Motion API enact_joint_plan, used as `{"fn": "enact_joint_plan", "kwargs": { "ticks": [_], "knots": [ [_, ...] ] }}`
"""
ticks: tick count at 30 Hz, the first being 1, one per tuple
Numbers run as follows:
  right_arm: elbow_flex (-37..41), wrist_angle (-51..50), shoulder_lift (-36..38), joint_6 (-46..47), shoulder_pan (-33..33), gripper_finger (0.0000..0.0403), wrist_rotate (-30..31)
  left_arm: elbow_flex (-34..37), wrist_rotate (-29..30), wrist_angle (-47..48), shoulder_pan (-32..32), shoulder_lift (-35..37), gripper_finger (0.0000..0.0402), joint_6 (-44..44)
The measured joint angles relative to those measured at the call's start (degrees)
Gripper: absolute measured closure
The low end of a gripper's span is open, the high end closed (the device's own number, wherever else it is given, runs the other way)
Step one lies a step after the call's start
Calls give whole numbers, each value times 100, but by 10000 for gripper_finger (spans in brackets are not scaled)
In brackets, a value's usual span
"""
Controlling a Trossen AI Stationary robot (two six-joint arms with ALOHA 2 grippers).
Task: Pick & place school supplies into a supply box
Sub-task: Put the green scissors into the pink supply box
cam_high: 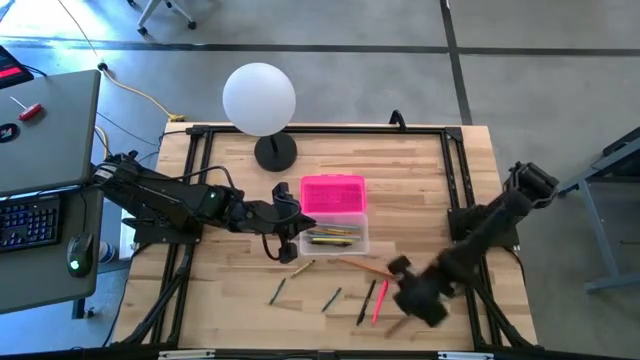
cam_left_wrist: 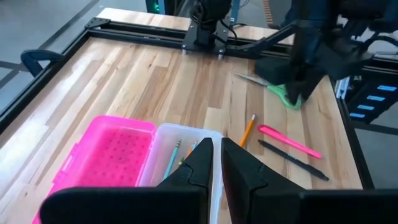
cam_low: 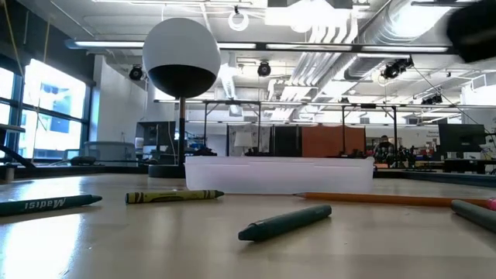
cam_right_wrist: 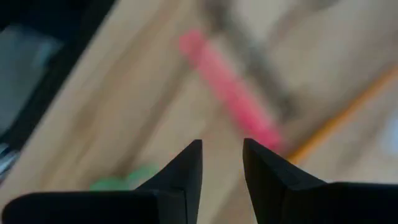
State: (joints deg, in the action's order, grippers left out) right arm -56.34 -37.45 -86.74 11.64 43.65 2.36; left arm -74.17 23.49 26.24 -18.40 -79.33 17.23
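The clear plastic supply box (cam_high: 337,238) sits mid-table with its bright pink textured lid (cam_high: 333,193) swung open behind it, several pencils already lying inside. The left gripper (cam_left_wrist: 216,163) hangs at the box's left edge, fingers a narrow slit apart and empty. The right gripper (cam_right_wrist: 222,163) hovers above the loose supplies near the front edge (a pink pen (cam_right_wrist: 229,92), an orange pencil (cam_left_wrist: 247,130), a black pen (cam_left_wrist: 292,160), green-handled scissors (cam_left_wrist: 281,94)), fingers slightly parted, holding nothing.

Lamp (cam_high: 260,100) blocks the far side; supply box (cam_high: 333,215) sits centre.
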Motion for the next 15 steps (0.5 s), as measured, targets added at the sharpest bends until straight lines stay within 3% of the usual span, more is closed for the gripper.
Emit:
{"fn": "enact_joint_plan", "kwargs": {
  "ticks": [5,12,15],
  "knots": [
    [271,-77,0,960,872,308,-383,0,1,15,0,0,339,0],
    [296,-333,2,1537,1175,308,588,0,6,13,0,0,339,4],
    [308,-277,-78,1539,1068,308,497,0,16,4,-2,-26,339,102]
  ]
}}
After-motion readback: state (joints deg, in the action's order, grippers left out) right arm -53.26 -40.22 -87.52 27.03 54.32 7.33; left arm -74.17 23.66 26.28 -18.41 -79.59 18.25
